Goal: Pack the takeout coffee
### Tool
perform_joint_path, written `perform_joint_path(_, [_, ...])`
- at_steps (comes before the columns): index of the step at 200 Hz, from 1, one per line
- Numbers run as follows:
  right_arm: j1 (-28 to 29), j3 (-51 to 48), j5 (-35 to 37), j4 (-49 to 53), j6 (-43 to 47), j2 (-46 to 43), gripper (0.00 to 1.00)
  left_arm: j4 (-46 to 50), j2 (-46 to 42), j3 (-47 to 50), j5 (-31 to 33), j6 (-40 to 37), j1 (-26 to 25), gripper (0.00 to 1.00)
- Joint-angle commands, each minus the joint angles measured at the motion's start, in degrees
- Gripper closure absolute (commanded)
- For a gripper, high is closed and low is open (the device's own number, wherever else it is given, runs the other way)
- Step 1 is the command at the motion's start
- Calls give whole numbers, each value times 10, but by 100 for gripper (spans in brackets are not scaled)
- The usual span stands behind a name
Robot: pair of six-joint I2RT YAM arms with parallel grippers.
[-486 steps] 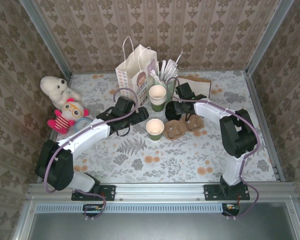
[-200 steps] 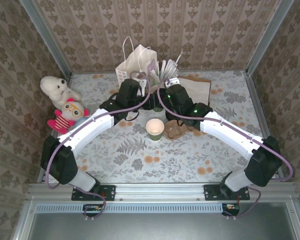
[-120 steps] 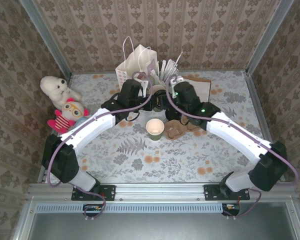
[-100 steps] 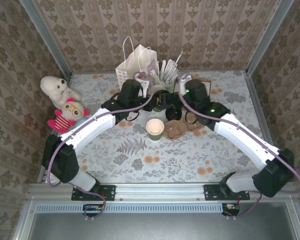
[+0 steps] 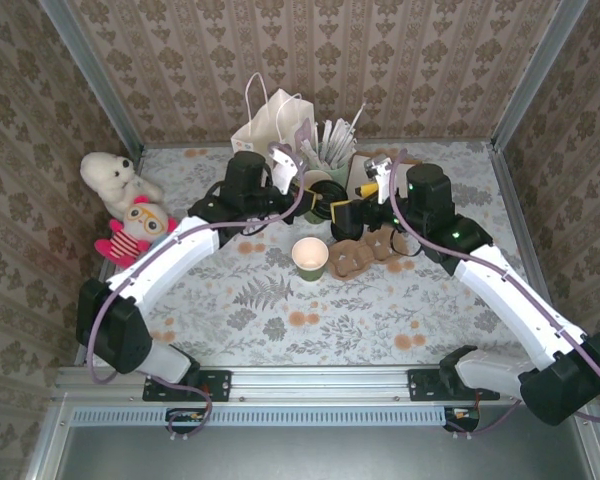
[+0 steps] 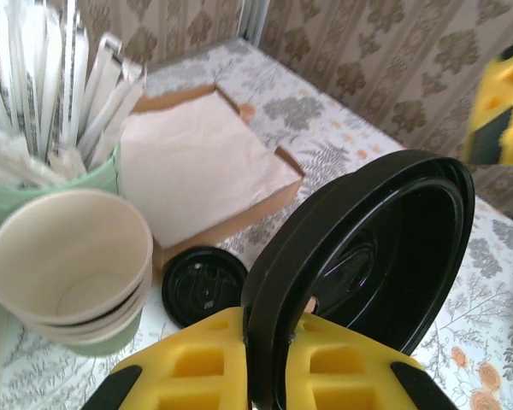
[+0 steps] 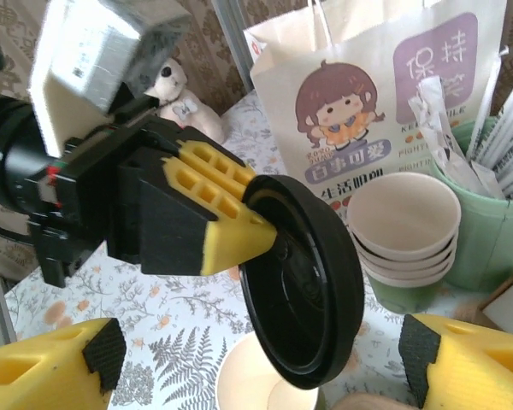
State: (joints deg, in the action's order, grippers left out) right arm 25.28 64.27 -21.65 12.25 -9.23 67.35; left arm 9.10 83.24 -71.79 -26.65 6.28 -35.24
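Observation:
The takeout coffee's green paper cup (image 5: 310, 257) stands lidless on the table, and its cream inside (image 7: 256, 389) lies just under the lid. A round black lid (image 5: 329, 208) hangs on edge above and behind it. My left gripper (image 5: 307, 203) is shut on the lid's rim (image 6: 278, 282); its yellow fingers (image 7: 227, 222) pinch the lid (image 7: 308, 282) from the left. My right gripper (image 5: 354, 205) faces the lid from the right. It is open, with its fingers (image 7: 56, 367) spread wide to either side.
The white paper bag (image 5: 270, 135) stands at the back, with stacked cream cups (image 7: 406, 226) and a green straw holder (image 7: 487, 231) to its right. A second black lid (image 6: 203, 286) lies by a napkin box (image 6: 197, 162). A brown cup carrier (image 5: 365, 252) and plush toys (image 5: 120, 200) are also on the table.
My right gripper has opened, let go of the lid and drawn back to the right. My left gripper has shut on the lid and holds it above the cup.

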Motion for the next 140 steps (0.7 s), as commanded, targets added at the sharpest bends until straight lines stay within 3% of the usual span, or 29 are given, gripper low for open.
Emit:
perform_joint_path(1, [-1, 25, 17, -31, -25, 8, 15, -38, -33, -24, -41, -24, 10, 100])
perform_joint_path(14, [-2, 19, 20, -57, -36, 9, 16, -42, -41, -24, -42, -24, 11, 100])
perform_joint_path(44, [-1, 21, -105, -105, -34, 30, 19, -39, -52, -26, -46, -22, 12, 100])
perform_joint_path(71, [0, 39, -63, -108, -53, 54, 20, -39, -65, -25, -48, -26, 12, 100])
perform_joint_path(140, [-1, 31, -107, -166, -27, 67, 56, -46, -67, -28, -54, -21, 15, 100])
